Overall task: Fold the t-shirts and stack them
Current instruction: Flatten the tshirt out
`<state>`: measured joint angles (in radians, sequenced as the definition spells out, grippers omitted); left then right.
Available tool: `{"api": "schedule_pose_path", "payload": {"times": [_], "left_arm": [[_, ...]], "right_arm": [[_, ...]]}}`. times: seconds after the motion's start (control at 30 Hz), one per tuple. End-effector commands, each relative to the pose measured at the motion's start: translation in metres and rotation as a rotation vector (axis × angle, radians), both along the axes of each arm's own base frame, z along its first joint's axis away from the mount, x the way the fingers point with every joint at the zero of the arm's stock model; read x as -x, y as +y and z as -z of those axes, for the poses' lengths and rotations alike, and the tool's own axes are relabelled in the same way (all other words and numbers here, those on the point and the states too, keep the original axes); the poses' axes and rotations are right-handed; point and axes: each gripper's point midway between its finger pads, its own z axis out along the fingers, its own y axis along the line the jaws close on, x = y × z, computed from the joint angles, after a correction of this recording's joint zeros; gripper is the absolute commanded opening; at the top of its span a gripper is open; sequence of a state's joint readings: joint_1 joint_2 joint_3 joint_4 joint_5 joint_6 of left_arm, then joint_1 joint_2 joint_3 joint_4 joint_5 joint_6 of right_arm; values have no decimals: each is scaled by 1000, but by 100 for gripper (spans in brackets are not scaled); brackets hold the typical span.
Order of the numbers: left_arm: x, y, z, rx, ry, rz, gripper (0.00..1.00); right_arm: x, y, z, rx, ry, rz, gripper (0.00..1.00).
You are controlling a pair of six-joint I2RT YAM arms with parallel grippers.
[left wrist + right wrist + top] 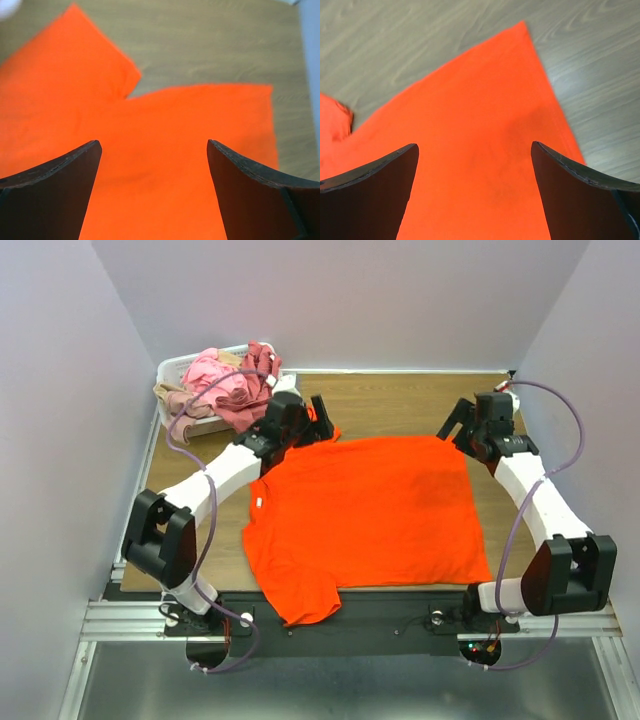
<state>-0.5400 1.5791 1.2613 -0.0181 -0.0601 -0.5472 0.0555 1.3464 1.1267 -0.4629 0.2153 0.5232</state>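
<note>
While the orange t-shirt (370,515) lies spread flat on the desk (400,400), the left pincer (152,145) and right pincer (474,146) hover above its far edge, both wide, empty.

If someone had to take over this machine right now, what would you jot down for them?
Left gripper: open, holding nothing, above the orange t-shirt near its far sleeve.
Right gripper: open, empty, above the shirt's far hem corner.
The orange t-shirt lies spread flat on the table, unfolded. Pink, maroon and beige t-shirts are bunched in the white basket at the far left.
Done: one shirt laid out.
Left: fold it, then fold and stack the rest.
</note>
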Motion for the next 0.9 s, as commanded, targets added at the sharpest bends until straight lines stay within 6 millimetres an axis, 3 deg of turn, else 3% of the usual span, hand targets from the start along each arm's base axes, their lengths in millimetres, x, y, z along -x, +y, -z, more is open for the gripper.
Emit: {"api": "schedule_pose_path", "payload": {"times": [0.0,0.07,0.1,0.17,0.23,0.33,0.37,0.47,0.57,0.8,0.83,0.87], "left_arm": [[18,21,64,-99,122,-92,99],[17,27,78,-148,154,-124,98],[15,33,97,-203,194,-151,98],[5,31,99,-214,199,-177,98],[-10,27,117,-255,216,-183,98],[-22,21,127,-286,238,-176,98],[-32,19,131,-298,243,-180,98],[-49,19,137,-316,256,-195,98],[-57,20,164,-347,306,-190,98],[-84,10,178,-348,305,-144,98],[-87,8,179,-349,305,-132,98],[-96,3,173,-342,286,-118,98]], "right_arm": [[3,28,18,-42,29,-177,100],[2,33,30,-51,47,-212,100],[0,33,42,-52,76,-211,100],[-5,33,56,-47,108,-211,100],[-14,31,76,-41,155,-201,100],[-29,27,87,-30,177,-164,100],[-32,21,102,-9,212,-137,100],[-46,13,106,25,218,-94,100],[-55,7,122,47,254,-71,100],[-72,-9,140,118,287,-16,100],[-73,-11,150,124,308,-11,100],[-75,-13,152,133,312,1,100]]}}
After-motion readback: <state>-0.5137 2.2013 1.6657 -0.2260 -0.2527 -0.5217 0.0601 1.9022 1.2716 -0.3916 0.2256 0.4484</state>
